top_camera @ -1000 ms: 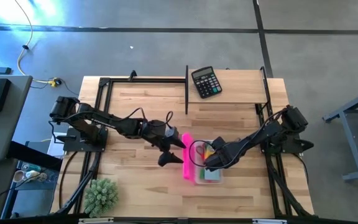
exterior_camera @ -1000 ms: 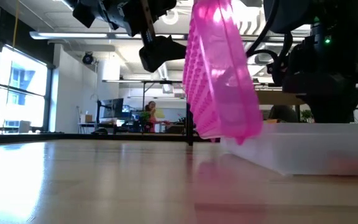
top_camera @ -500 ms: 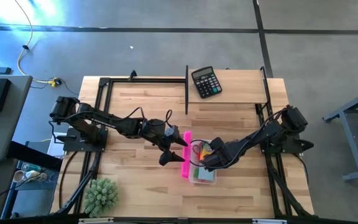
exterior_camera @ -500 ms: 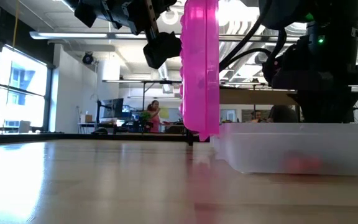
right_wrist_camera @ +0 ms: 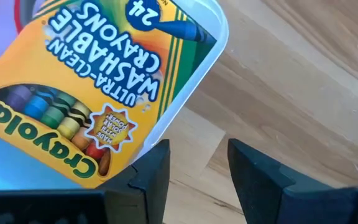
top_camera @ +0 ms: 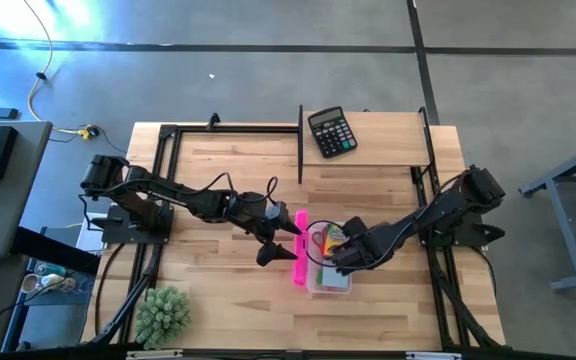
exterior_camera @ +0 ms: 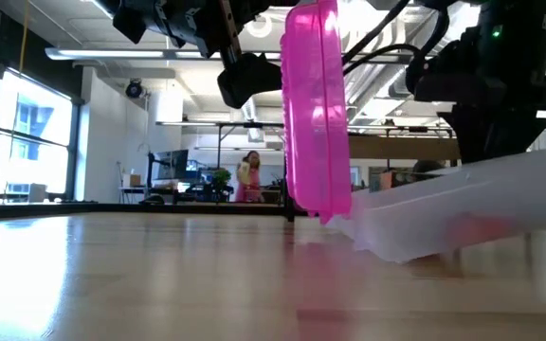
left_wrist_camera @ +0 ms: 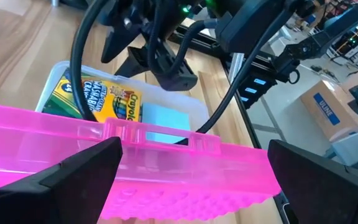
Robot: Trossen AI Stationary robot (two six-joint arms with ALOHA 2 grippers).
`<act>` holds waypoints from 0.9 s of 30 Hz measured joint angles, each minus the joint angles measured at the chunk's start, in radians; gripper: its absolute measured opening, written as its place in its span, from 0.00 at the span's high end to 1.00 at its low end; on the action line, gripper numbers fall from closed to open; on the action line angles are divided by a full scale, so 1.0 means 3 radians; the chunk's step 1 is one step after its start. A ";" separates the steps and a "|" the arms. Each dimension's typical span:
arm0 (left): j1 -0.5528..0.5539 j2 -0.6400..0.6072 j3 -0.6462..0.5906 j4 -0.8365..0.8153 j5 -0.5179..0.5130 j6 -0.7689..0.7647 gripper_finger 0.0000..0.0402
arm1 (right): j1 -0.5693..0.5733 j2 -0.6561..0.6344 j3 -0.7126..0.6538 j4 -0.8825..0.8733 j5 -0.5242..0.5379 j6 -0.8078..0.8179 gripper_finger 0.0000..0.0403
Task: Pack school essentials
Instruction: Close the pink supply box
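Item: crayon box point(right_wrist_camera: 86, 81) | lies in the clear case point(top_camera: 330, 283) by the pink lid point(exterior_camera: 313, 104) | light, crushable card; you take its long edges | left gripper point(top_camera: 280, 243) spread wide beside lid | right gripper point(right_wrist_camera: 197, 165) part-closed on case rim, case tilted

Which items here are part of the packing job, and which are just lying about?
Job: crayon box, light-blue notepad, red-handled scissors, all in the clear case with the pink lid.
Lying about: black calculator, green plant.
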 joint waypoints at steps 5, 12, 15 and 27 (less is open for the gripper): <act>0.0000 0.0000 0.0000 0.0005 0.0001 0.0002 0.00 | -0.0001 0.0015 -0.0006 0.0007 0.0000 -0.0001 0.62; 0.0000 -0.0004 0.0000 0.0037 0.0000 0.0001 0.00 | -0.0004 0.0070 -0.0011 0.0107 0.0034 0.0078 0.62; -0.0013 -0.0003 0.0000 0.0103 -0.0001 0.0000 0.00 | -0.0002 0.0070 -0.0011 0.0198 0.0034 0.0151 0.62; -0.0165 0.0026 0.0001 0.0230 -0.0302 0.0064 0.00 | 0.0000 0.0072 -0.0011 0.0359 0.0072 0.0298 0.62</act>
